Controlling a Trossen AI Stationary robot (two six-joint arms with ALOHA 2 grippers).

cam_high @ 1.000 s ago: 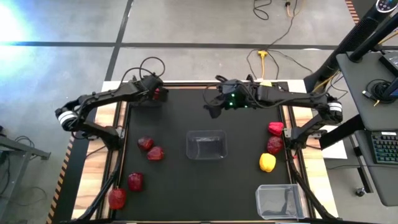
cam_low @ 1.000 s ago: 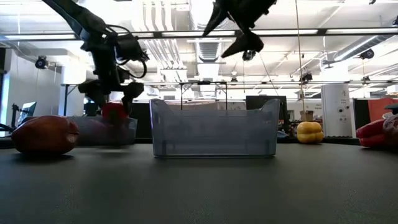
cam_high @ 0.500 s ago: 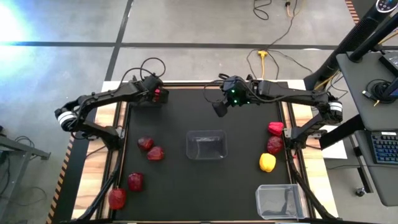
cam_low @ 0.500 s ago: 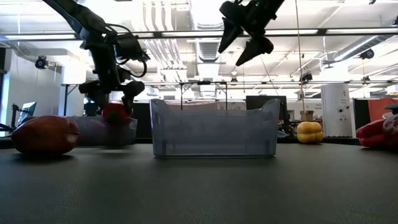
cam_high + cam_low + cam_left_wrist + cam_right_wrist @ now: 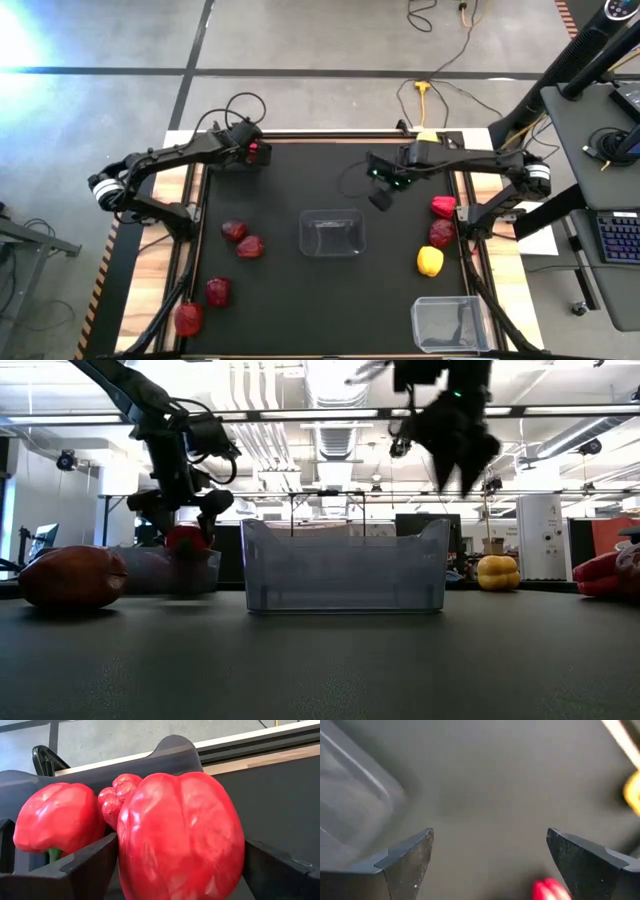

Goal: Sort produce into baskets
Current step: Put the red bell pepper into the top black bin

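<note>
At the table's far left, my left gripper (image 5: pixel 251 153) is shut on a bright red bell pepper (image 5: pixel 182 830) over the dark grey basket (image 5: pixel 172 750). A second red pepper (image 5: pixel 55 822) lies in that basket. My right gripper (image 5: pixel 381 199) hangs open and empty above the table, right of the clear basket (image 5: pixel 332 232) at the centre. Several dark red pieces (image 5: pixel 242 238) lie on the table's left. A red pepper (image 5: pixel 443 207), a dark red apple (image 5: pixel 441 233) and a yellow pepper (image 5: pixel 430 261) lie on its right. My left gripper pinches the red bell pepper between its two fingers, which sit on the pepper's two opposite flanks (image 5: pixel 126 855). The fingers slant down at it from above. The pepper hangs below the fingers (image 5: pixel 183 540), its underside about level with the dark basket's rim.
A second clear basket (image 5: pixel 450 325) stands at the near right corner. Bare black table lies between the centre basket and the produce on either side. Cables and desks lie beyond the table's far and right edges.
My right gripper has gone down and toward the table's right and near edges, from the far middle toward the red produce on the right. It has tipped from nearly level to pointing steeply down, and stays open. The left gripper and its pepper have kept still.
</note>
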